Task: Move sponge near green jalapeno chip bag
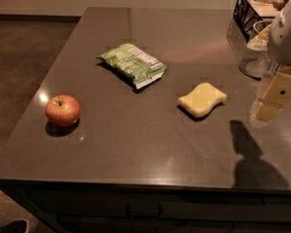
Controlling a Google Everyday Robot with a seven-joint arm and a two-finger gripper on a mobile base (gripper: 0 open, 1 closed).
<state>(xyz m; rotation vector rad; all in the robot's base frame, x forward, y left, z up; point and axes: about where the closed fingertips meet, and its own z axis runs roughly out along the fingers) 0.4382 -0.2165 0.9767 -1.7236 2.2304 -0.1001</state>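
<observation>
Sponge [202, 99] lies flat on the dark grey tabletop [136, 144], a little right of centre, touching nothing. The green jalapeno chip bag [132, 64] lies at about ten o'clock from it, well apart, its white-edged end turned toward the sponge. Bare tabletop runs between the two.

At three o'clock from the sponge the cream-coloured hand [267, 111] hangs well above the tabletop, near the right side of the view and apart from the sponge. From where I stand I cannot tell whether it is wide or narrow. Its shadow [247, 154] falls at about five o'clock from the sponge, reaching the near edge.

A red apple [62, 110] sits at nine o'clock, close to the left edge and well apart from both bag and sponge. At one o'clock, by the far right corner, a black wire basket [252, 6] and a clear glass vessel [252, 62] stand close together. The near half of the tabletop lies open up to its front edge, and past the left edge is dark floor [24, 57].
</observation>
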